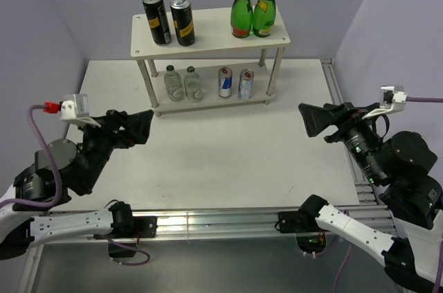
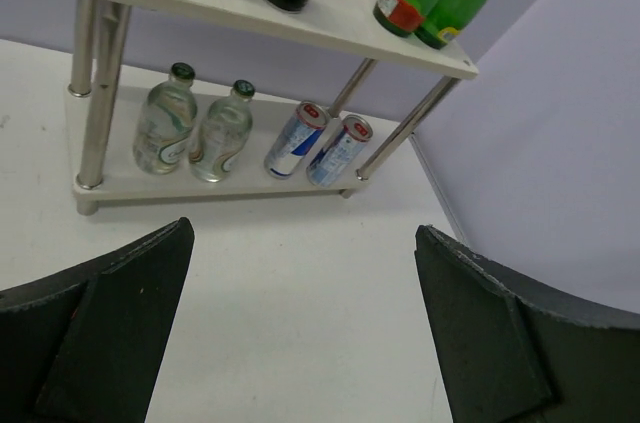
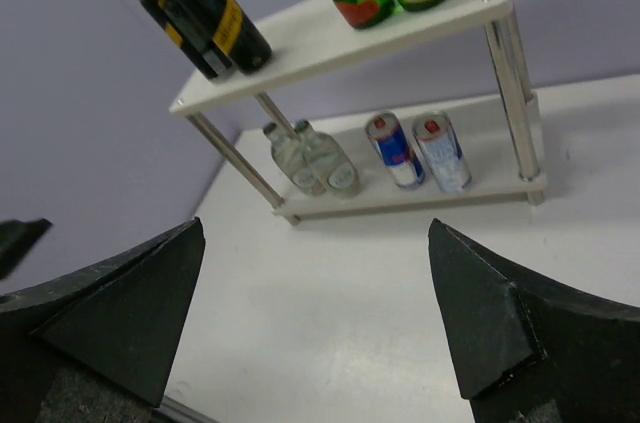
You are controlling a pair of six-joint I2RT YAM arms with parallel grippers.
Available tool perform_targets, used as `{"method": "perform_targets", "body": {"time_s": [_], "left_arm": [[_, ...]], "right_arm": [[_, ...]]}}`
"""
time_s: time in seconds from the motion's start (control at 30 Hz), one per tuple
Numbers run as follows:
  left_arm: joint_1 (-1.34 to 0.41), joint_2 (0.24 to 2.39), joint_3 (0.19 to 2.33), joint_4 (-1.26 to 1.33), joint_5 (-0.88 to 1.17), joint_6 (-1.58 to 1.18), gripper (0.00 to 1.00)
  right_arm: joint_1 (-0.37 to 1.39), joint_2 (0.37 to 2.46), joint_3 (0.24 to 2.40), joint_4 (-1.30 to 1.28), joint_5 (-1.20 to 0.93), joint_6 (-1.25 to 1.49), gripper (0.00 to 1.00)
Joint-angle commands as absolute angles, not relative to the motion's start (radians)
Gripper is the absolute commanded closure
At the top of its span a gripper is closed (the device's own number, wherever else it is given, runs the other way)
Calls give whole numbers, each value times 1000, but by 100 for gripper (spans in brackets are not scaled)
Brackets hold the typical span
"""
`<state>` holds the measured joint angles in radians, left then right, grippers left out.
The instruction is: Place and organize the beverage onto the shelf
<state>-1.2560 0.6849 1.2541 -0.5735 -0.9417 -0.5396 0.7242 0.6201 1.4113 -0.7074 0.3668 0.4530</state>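
Observation:
The two-tier beige shelf (image 1: 211, 38) stands at the back of the table. Two black-and-yellow cans (image 1: 169, 19) stand on its top board at the left. Two clear bottles (image 1: 183, 84) and two silver-blue cans (image 1: 235, 83) stand on the lower board. They also show in the left wrist view: bottles (image 2: 192, 129), slim cans (image 2: 318, 142). In the right wrist view I see the bottles (image 3: 312, 160) and slim cans (image 3: 418, 151). My left gripper (image 1: 145, 125) is open and empty at the left. My right gripper (image 1: 308, 118) is open and empty at the right. Both are well short of the shelf.
Two tall green glass bottles (image 1: 252, 7) stand on the top board at the right. The white table (image 1: 221, 161) lies between the grippers and the shelf. Purple walls close the back and sides. A metal rail (image 1: 208, 220) runs along the near edge.

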Motion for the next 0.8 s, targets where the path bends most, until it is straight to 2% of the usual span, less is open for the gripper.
{"method": "perform_targets", "body": {"time_s": [0.0,0.77], "left_arm": [[-1256,660,1178,-655,-963,-531,1],[-1256,680,1141,-706,-1039,-574,1]], "right_arm": [[730,634,1393,-842,328,390,0],[730,618,1344,-804,379,347,0]]}}
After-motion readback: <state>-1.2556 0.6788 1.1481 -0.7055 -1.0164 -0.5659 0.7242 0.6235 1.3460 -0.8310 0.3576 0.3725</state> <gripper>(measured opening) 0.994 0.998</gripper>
